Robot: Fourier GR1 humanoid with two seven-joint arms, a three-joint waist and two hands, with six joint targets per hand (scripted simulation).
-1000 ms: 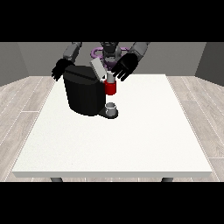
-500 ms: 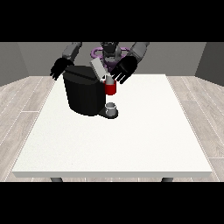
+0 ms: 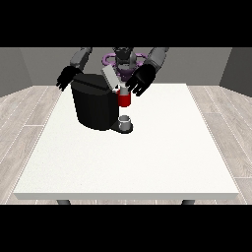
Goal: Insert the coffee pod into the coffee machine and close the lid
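The coffee pod (image 3: 120, 89) looks to me like a small, light, rigid capsule sitting at the top of the red brew head of the coffee machine (image 3: 98, 106), just under the raised grey lid (image 3: 110, 77), so I judge it wants only a light touch by its rim, while the lid is the stiff hinged part to push on its flat top. The hand at the view's right (image 3: 141, 80) hovers just beside the pod with fingers (image 3: 134, 89) spread and pointing down, holding nothing. The hand at the view's left (image 3: 67, 78) hangs behind the machine, fingers relaxed, over the white table (image 3: 147, 157).
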